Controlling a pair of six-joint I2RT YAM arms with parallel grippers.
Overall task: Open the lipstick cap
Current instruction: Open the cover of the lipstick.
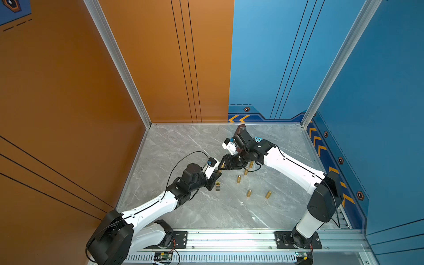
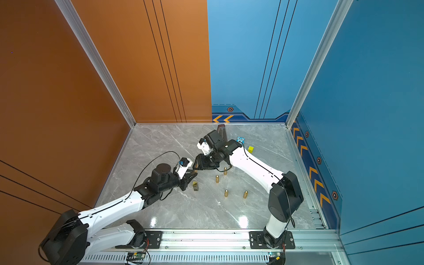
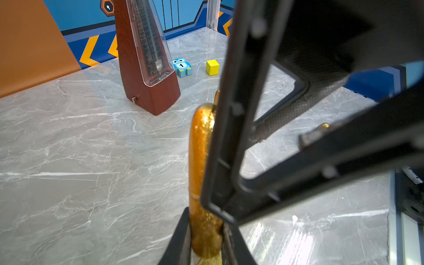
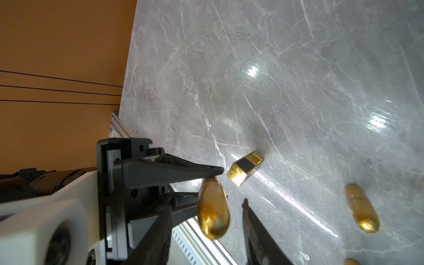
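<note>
Where top views obscure it, left claw (image 3: 205,238) pinches lipstick (image 3: 200,149).

We see a grey tabletop (image 1: 179,142) with white marble veins. The lipstick (image 3: 202,142) is glittery gold, the metronome (image 3: 149,94) red-brown, the owl block (image 3: 181,66) light blue, the cube (image 3: 212,67) yellow, and the small box (image 4: 246,168) gold with black.

Both top views high overhead, sharing the whole table (image 1: 206,213); wrist cameras close — facing each other's jaws.
</note>
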